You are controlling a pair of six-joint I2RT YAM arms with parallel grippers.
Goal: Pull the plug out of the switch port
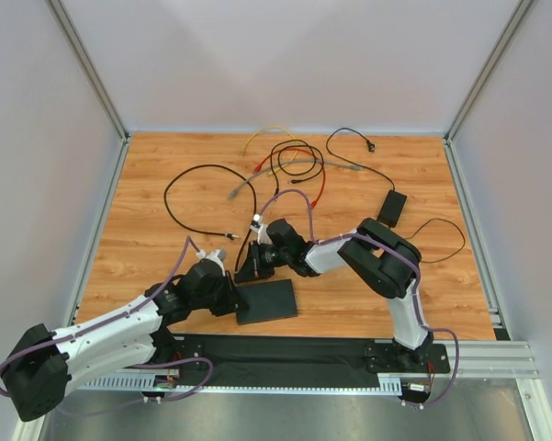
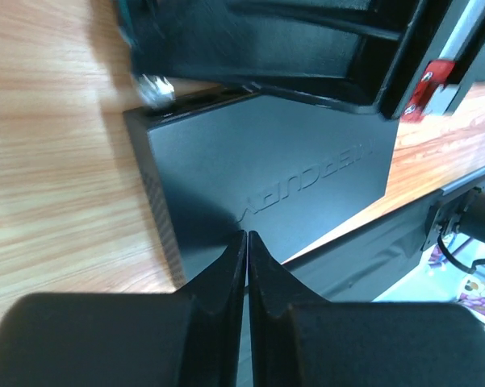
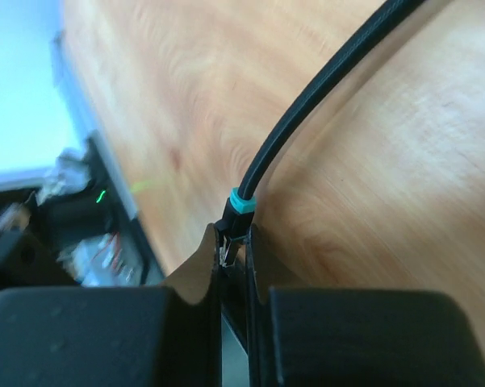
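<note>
- The switch [image 2: 266,169] lay flat on the table [image 1: 147,248]. The plug [image 3: 231,227] sat at its port edge, and I could not tell how deep it was in the port.
- The right gripper [image 1: 253,264] was clamped on the plug, just below the teal ring of the cable [image 3: 323,89].
- The left gripper [image 2: 247,238] had its 2 fingers together with nothing between them. The tips rested on the switch at its left short end, probably to hold it down.
- Risk 1: those tips sat very near the edge, so they could slide off, and the switch would then lift or drag with the plug.
- Risk 2: if the plug's latch was not pressed, a pull could strain the cable or let the fingers slip off.
- Risk 3: a pull at an angle to the switch could jam the plug.
</note>
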